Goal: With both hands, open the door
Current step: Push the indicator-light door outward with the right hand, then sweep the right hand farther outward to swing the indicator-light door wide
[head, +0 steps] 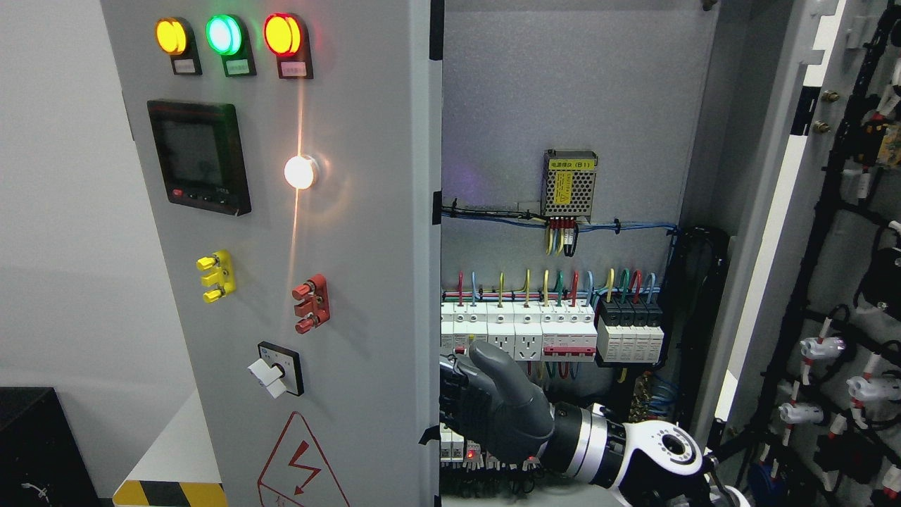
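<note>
The grey cabinet's left door (366,296) carries three lit lamps, a black meter, terminals and a rotary switch, and stands partly swung out. Its free edge (431,317) runs down the picture's middle. My right hand (457,401), dark grey, comes in from the lower right on a white and silver wrist. Its fingers (454,394) curl against the inner side of that door edge, with the thumb (487,355) raised. The right door (788,232) is swung wide open to the right and shows wiring on its inner face. My left hand is not in view.
Inside the cabinet are a row of white breakers (521,331), black modules (630,331) and a meshed power supply (570,184) with coloured wires. Black cable looms (816,282) hang on the right door. A black box (35,443) stands at the lower left.
</note>
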Motion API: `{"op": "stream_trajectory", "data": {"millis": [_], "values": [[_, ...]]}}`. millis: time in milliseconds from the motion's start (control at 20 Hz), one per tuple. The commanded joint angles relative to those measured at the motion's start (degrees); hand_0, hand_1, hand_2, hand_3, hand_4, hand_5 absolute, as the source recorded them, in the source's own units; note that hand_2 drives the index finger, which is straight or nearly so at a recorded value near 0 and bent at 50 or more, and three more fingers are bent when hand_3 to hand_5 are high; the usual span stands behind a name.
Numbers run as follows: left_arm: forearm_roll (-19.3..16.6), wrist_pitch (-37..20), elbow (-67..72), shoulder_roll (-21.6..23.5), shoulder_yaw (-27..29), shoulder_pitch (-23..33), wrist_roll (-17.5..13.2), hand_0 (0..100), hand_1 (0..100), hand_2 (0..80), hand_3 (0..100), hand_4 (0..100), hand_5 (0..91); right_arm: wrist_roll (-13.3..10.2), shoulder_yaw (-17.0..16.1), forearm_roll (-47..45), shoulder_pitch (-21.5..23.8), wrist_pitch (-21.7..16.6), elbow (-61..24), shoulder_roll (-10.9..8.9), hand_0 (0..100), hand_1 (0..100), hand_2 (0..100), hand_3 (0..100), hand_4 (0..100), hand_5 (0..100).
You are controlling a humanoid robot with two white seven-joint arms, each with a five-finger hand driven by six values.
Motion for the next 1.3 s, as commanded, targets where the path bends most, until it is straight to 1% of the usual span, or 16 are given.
{"op": "stream_trajectory", "data": {"millis": [0, 251, 301, 401, 451, 551, 752, 952, 1253], "values": [[0.0, 0.01, -0.03, -0.44, -0.01, 0.0, 0.02, 0, 0, 0.0, 0, 0, 0.0, 0.14, 5.09, -0.05, 1.42, 0.05, -1.83, -1.41, 0, 0, 0, 0, 0, 0], [0.0, 0.01, -0.03, -0.44, -0.01, 0.0, 0.02, 0, 0, 0.0, 0, 0, 0.0, 0.14, 7.38, -0.22, 1.95, 0.05, -1.83, -1.76, 0, 0, 0, 0, 0, 0], [0.0, 0.01, -0.11, -0.52, -0.01, 0.0, 0.02, 0, 0, 0.0, 0, 0, 0.0, 0.14, 7.56, -2.23, 1.95, 0.05, -2.0, -1.93, 0, 0, 0, 0, 0, 0], [-0.09, 0.01, -0.12, -0.52, -0.01, 0.0, 0.02, 0, 0, 0.0, 0, 0, 0.0, 0.05, 8.52, -10.29, 1.86, 0.66, -2.53, -3.07, 0, 0, 0, 0, 0, 0], [-0.09, 0.01, -0.03, -0.52, -0.01, 0.0, 0.02, 0, 0, 0.0, 0, 0, 0.0, -0.03, 8.79, -12.51, 1.86, 1.71, -3.05, -4.03, 0, 0, 0, 0, 0, 0], [0.0, 0.01, -0.03, -0.52, -0.01, 0.0, 0.02, 0, 0, 0.0, 0, 0, 0.0, -0.12, 8.79, -12.79, 1.86, 2.68, -3.49, -4.75, 0, 0, 0, 0, 0, 0], [0.0, 0.01, -0.03, -0.52, -0.01, 0.0, 0.02, 0, 0, 0.0, 0, 0, 0.0, -0.38, 9.05, -12.79, 1.95, 2.77, -3.67, -4.84, 0, 0, 0, 0, 0, 0], [0.0, 0.01, -0.03, -0.52, -0.01, 0.0, 0.02, 0, 0, 0.0, 0, 0, 0.0, -0.74, 11.77, -10.26, 2.21, 2.6, -3.67, -4.75, 0, 0, 0, 0, 0, 0], [0.0, 0.01, -0.12, -0.52, -0.01, 0.0, 0.02, 0, 0, 0.0, 0, 0, 0.0, -0.74, 13.62, -7.87, 2.82, 2.42, -3.58, -3.78, 0, 0, 0, 0, 0, 0]]}}
